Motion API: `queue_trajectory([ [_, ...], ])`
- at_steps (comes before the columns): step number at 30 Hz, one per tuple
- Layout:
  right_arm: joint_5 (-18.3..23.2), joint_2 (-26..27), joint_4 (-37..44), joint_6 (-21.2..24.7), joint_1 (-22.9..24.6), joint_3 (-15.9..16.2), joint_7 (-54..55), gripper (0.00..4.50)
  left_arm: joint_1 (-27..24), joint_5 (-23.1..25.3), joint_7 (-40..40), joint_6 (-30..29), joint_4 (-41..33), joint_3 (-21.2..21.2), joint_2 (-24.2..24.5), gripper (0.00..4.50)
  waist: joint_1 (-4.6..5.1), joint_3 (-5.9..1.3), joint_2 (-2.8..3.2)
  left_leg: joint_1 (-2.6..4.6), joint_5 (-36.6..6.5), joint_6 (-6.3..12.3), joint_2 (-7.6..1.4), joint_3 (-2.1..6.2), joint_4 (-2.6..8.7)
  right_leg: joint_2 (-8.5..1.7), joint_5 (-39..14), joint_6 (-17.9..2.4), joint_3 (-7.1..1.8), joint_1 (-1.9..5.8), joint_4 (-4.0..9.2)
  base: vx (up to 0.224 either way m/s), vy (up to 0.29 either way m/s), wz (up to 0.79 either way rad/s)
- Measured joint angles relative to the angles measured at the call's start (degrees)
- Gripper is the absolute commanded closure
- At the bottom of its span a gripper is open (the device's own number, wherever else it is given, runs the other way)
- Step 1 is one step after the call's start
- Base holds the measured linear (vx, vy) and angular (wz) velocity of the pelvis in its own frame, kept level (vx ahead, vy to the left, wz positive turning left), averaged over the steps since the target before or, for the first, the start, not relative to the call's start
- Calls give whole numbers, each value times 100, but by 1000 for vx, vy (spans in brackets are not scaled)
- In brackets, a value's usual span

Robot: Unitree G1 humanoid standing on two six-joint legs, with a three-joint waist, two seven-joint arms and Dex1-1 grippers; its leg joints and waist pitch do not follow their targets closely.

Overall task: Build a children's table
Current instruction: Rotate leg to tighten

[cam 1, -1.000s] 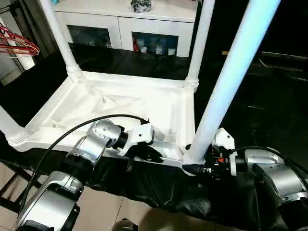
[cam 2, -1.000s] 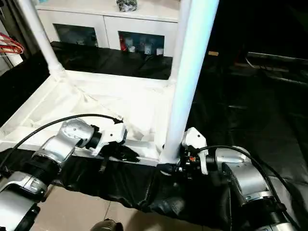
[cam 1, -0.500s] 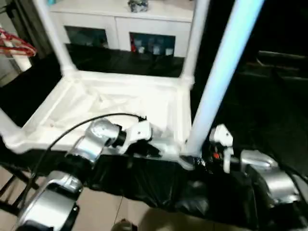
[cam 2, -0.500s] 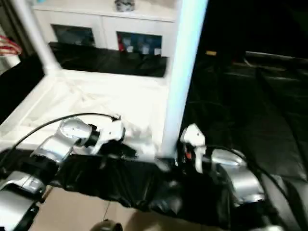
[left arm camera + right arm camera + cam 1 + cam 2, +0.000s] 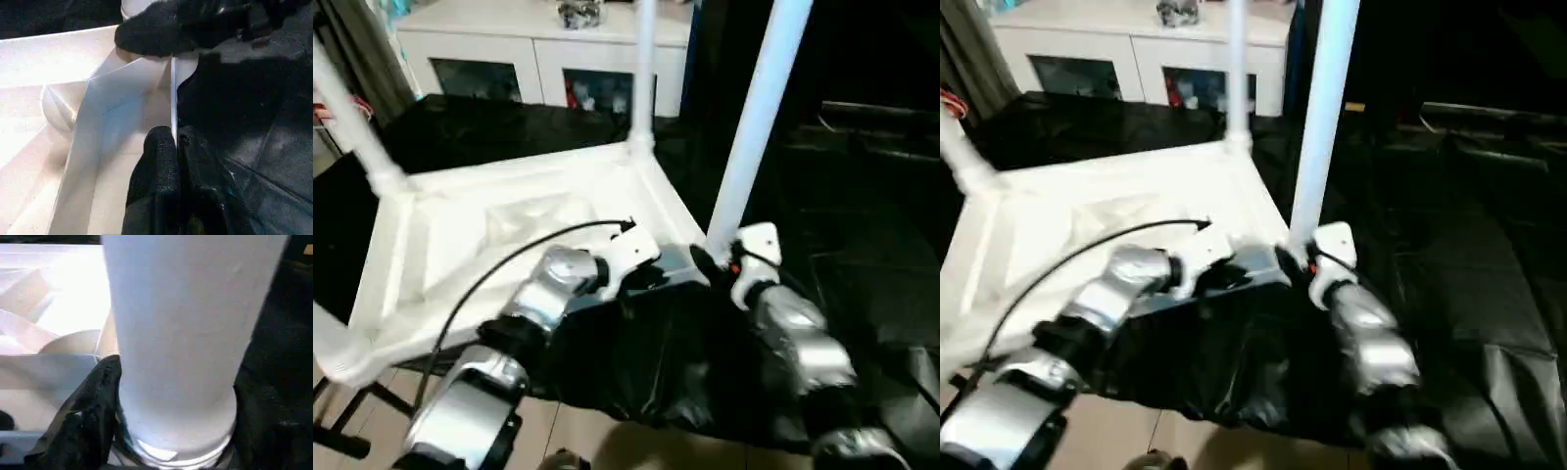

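The white table top [image 5: 460,235] lies underside up on black cloth, its ribbed inside facing me. Four white tube legs stand in its corner sockets: one at the near right corner [image 5: 756,113], two at the far corners [image 5: 643,73], one at the near left [image 5: 352,127]. My left gripper [image 5: 654,276] is shut on the thin near rim [image 5: 172,98] beside the near right corner. My right gripper [image 5: 708,262] is shut around the base of the near right leg [image 5: 181,333], with one black finger [image 5: 93,416] hugging the tube.
A white cabinet with glass doors [image 5: 558,64] stands behind the table. Black cloth [image 5: 656,362] hangs over the front edge of the support and spreads across the right side. Tiled floor [image 5: 578,441] shows below. A black cable [image 5: 509,264] arcs over my left forearm.
The table top has swung round: its near right corner, with both grippers on it, has moved away from me and slightly rightward. The head camera has shifted too.
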State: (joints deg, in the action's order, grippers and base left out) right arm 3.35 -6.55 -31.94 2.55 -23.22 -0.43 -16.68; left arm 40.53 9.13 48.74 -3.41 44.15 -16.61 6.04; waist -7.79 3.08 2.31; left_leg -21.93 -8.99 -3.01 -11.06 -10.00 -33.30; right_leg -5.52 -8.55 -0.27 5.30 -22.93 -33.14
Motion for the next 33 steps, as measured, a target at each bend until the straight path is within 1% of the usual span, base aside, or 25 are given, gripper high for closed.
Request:
queue_trajectory([
  [1,-48,22,-23,-52,-2,1,27,102,0,-3,-19,-3,-3,0,-18,450,-3,0,0,-2,0,0,0,0,0,0,0,0,0,0,0,0,0,0],
  [3,-53,48,-35,-94,-4,-20,28,69,-9,-10,22,-4,-29,-1,-11,450,-9,0,-1,-2,0,0,0,0,1,0,1,-1,0,0,-1,0,0,0],
  [8,-22,32,-34,-257,22,-18,-347,60,-101,-55,318,5,-203,-9,109,450,2,0,-1,-5,0,0,-2,0,4,1,4,-6,0,-6,-2,0,0,0],
  [11,182,-347,249,-300,259,158,-1275,60,-229,-184,810,129,-413,-76,343,450,-21,0,-1,-7,0,0,-3,0,8,1,9,-15,1,-7,-4,0,0,0],
  [15,471,-868,732,-106,542,391,-2455,60,-244,-288,1412,297,-490,-149,613,450,-71,-1,1,-13,0,1,-4,-1,11,2,7,-13,3,-6,-5,0,0,0],
  [19,671,-1318,1046,31,721,549,-3384,60,-234,-305,1874,472,-507,-226,863,450,-89,0,1,-14,0,1,-5,-4,8,1,7,-12,0,-2,-5,0,0,0],
  [21,810,-1507,1177,122,778,656,-3844,60,-232,-326,2141,535,-519,-260,972,450,-97,0,2,-13,0,0,-5,-4,8,1,5,-10,-2,0,-5,0,0,0],
  [24,858,-1881,1393,258,793,838,-4466,60,-233,-355,2517,604,-597,-357,1176,450,-112,0,1,-12,0,1,-5,-4,7,1,-5,8,-3,2,-5,0,0,0],
  [27,877,-2114,1555,370,793,991,-4903,60,-234,-381,2773,663,-631,-417,1278,450,-139,0,0,-12,0,1,-5,-4,6,0,-6,9,-3,1,-6,0,0,0],
  [30,942,-2212,1642,495,785,1065,-5211,60,-234,-395,2981,724,-654,-451,1348,450,-170,-1,0,-12,0,1,-5,-4,6,1,-5,8,-3,1,-7,0,0,0],
  [31,965,-2238,1670,527,785,1095,-5272,91,-237,-398,3037,733,-667,-460,1364,450,-179,0,0,-12,0,1,-5,-4,6,0,-5,8,-3,1,-7,0,0,0],
  [33,977,-2241,1732,614,782,1110,-5301,91,-237,-406,3125,751,-676,-462,1386,450,-195,0,0,-13,0,1,-5,-4,6,0,-3,5,-3,1,-8,0,0,0],
])
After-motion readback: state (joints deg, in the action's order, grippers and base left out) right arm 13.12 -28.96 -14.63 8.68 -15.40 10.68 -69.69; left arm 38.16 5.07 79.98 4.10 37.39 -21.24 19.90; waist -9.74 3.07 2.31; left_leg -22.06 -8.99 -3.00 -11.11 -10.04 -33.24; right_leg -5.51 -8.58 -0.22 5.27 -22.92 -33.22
